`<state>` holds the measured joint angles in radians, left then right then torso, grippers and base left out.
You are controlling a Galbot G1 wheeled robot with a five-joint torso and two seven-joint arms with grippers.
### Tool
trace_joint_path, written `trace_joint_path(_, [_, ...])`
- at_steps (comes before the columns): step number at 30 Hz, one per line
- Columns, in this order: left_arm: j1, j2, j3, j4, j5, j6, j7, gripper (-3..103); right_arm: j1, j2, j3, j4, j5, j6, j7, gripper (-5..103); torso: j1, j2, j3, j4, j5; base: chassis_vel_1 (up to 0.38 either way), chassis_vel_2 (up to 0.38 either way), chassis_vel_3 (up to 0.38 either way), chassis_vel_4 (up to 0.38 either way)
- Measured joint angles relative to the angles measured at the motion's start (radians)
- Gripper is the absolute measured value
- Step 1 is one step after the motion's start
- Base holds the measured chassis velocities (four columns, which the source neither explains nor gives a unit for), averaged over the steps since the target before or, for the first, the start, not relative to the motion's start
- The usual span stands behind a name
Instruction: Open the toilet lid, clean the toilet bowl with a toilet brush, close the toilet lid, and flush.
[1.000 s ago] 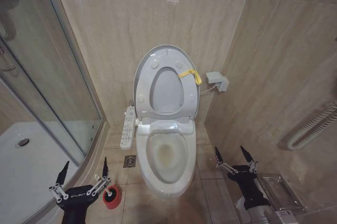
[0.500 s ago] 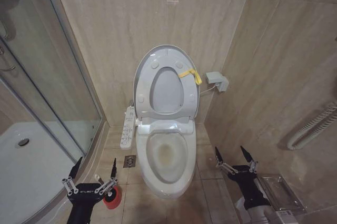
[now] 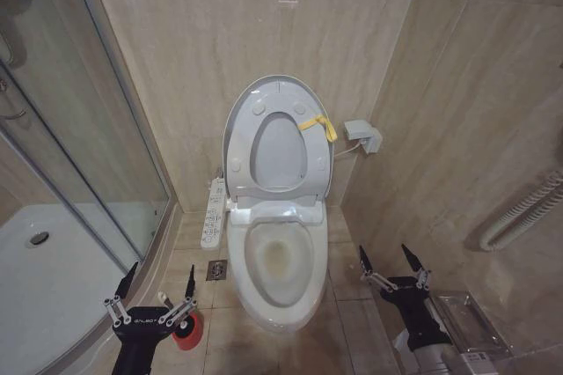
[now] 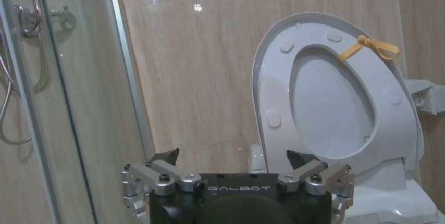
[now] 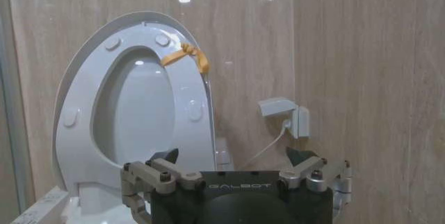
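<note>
Lid (image 3: 239,115) is up, leaning back against the wall, with the seat ring (image 3: 279,153) raised in front of it; a yellow band (image 3: 318,126) is tied on the ring's upper right edge. Bowl (image 3: 280,261) is exposed, yellowish stain inside, standing on the tiled floor (image 3: 347,322) between the glass shower door (image 3: 79,120) and the right wall.

Left gripper (image 3: 155,290) hangs low at the bowl's left, fingers spread wide, nothing between them. Just beside its right finger is the red cup (image 3: 186,330) on the floor; a bit of white brush handle (image 3: 162,299) shows between the fingers, the bristle head I can't make out.

Right gripper (image 3: 388,263) sits low at the bowl's right, near the wall, also spread wide and holding nothing.

Bidet control panel (image 3: 213,213) runs along the bowl's left side. Wall socket box (image 3: 363,136) is right of the lid, cable running to the toilet.
</note>
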<state>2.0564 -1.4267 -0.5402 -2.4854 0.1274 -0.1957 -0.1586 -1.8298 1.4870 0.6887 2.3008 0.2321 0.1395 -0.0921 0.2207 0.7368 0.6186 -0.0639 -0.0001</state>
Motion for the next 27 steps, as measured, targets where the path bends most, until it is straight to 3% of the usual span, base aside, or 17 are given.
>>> trace_joint_path(22, [0.0, 0.0, 0.0, 0.001, 0.0, -0.001, -0.001, 100, 0.007, 0.0, -0.001, -0.002, 0.0, -0.001, 0.0, 100, 0.0, 0.0, 0.0, -0.0001, -0.0001, 0.0, 0.0, 0.0, 0.0])
trace_joint_path(27, [0.0, 0.0, 0.0, 0.001, 0.0, -0.001, -0.001, 100, 0.111, 0.007, -0.018, -0.061, -0.009, -0.026, -0.005, 100, 0.0, 0.0, 0.0, 0.0, 0.0002, 0.0, 0.0, 0.0, 0.0])
